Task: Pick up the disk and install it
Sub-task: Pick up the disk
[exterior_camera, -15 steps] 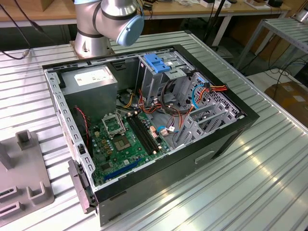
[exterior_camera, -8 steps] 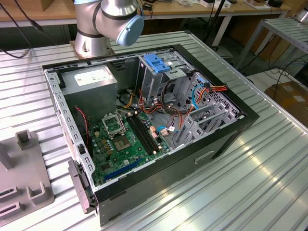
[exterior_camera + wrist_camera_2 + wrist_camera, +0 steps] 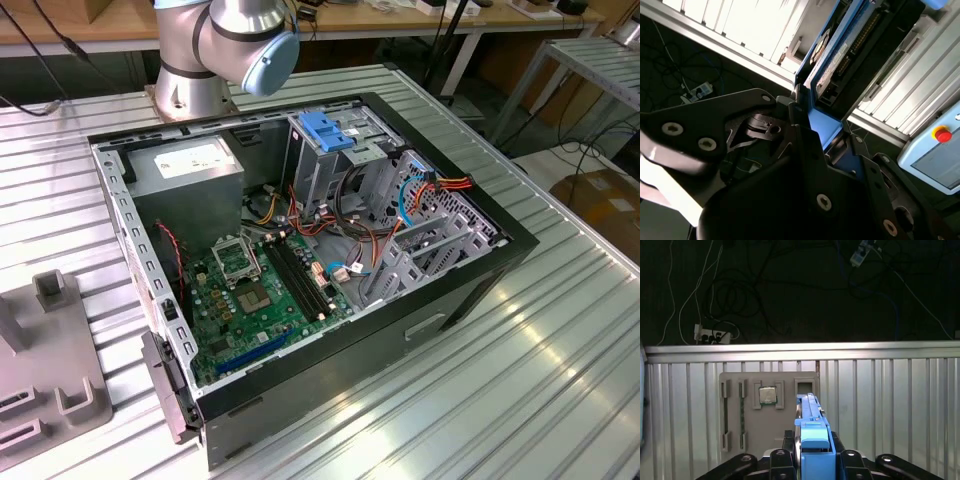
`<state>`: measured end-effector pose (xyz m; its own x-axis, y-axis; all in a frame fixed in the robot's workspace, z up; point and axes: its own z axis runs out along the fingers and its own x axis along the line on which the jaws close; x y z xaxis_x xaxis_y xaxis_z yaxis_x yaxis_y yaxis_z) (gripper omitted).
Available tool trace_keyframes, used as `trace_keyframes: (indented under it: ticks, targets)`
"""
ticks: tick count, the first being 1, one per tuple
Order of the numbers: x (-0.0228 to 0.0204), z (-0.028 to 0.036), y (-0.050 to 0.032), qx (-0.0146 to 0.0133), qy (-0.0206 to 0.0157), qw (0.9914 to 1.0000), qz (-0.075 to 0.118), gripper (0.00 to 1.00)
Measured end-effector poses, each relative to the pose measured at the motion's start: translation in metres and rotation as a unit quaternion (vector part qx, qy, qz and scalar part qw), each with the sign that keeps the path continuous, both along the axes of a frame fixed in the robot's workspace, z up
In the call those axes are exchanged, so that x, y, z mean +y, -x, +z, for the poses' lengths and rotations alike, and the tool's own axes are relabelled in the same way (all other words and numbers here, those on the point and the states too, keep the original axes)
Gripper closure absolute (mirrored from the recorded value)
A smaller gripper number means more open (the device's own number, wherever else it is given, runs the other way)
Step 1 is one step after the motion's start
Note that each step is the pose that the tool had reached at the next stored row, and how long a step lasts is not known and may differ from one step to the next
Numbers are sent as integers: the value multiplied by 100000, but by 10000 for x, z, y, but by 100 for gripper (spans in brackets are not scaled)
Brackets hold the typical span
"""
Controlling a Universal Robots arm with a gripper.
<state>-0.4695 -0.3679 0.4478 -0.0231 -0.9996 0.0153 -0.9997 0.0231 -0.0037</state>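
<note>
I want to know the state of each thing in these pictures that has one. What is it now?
hand: shut on the disk.
disk: gripped edge-on, blue carrier fitted, not in the computer case.
computer case: lying on its side, side panel off, inside exposed.
processor chip: seated in a pocket of the grey tray.

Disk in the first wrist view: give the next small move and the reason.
Probably carry the disk over to the open computer case: the gripper is shut on it, above the grey tray, and it is not in the case yet.
</note>
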Motion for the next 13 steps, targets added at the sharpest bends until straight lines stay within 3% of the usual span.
trace_keyframes:
  ticks: [13]
  targets:
    - [0,169,0,2,0,100000,0,63]
